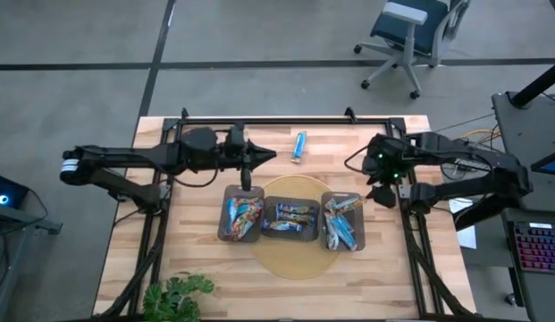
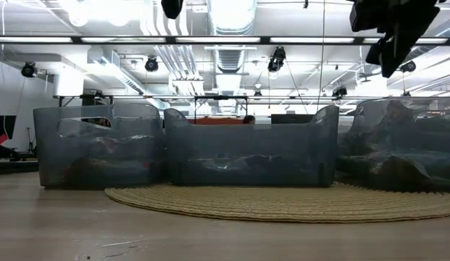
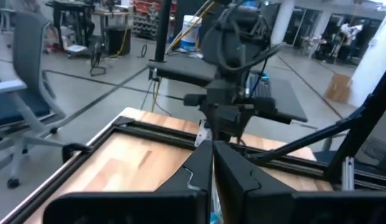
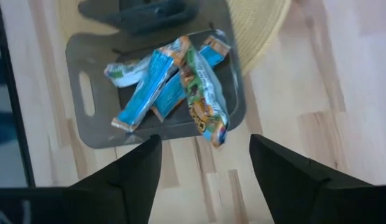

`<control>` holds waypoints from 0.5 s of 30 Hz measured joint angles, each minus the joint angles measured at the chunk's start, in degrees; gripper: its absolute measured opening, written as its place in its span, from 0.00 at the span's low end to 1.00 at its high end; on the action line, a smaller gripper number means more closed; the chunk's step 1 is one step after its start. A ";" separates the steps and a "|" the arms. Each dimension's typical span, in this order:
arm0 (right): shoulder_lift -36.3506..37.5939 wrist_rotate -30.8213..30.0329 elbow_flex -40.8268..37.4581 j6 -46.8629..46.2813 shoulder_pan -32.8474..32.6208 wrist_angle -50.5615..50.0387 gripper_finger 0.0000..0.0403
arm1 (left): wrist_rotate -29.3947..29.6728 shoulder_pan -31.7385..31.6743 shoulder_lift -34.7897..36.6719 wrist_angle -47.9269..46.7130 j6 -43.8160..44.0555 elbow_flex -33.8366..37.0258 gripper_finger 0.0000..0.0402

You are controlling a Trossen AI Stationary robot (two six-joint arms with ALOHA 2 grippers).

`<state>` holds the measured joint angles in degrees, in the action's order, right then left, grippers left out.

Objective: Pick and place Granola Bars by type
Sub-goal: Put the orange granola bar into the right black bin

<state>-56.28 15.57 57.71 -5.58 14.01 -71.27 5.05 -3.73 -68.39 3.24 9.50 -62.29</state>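
Note:
Three dark trays stand side by side on a round woven mat (image 1: 295, 259): left (image 1: 225, 234), middle (image 1: 290, 234), right (image 1: 359, 241). Each holds several Granola Bars. In the right tray (image 4: 81, 93), blue bars (image 4: 140, 93) lie with an orange-green one (image 4: 205, 99) whose end sticks out over the rim. One blue bar (image 1: 299, 145) lies alone on the wood toward the far edge. My right gripper (image 4: 205, 180) hangs open and empty above the table beside the right tray, pointing steeply down. My left gripper (image 1: 268, 155) is shut and empty, level, above the table beyond the left tray.
A black frame (image 1: 259, 121) runs along the table's far and side edges. A green plant (image 1: 174, 297) stands at the near left corner. Bare wood shows to the left and right of the trays. An office chair (image 1: 411, 36) stands on the floor beyond the table.

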 joint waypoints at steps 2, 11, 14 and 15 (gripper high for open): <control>-1.01 -0.04 -0.04 1.49 -1.30 0.24 0.58 | 1.40 0.00 0.39 0.00 0.06 0.81 0.00; -6.20 -0.15 -1.60 5.94 -5.31 1.61 0.58 | 2.54 0.04 -0.29 -0.21 0.11 0.54 0.00; -7.87 -0.39 -2.27 6.67 -5.91 1.72 0.58 | 2.54 0.04 -0.31 -0.38 0.13 0.60 0.00; -8.25 -0.46 -2.60 6.85 -5.92 1.81 0.58 | 2.54 0.04 -0.31 -0.38 0.13 0.60 0.00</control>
<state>-64.53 15.12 55.12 1.27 8.10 -69.46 7.60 -3.68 -68.71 2.85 9.63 -61.69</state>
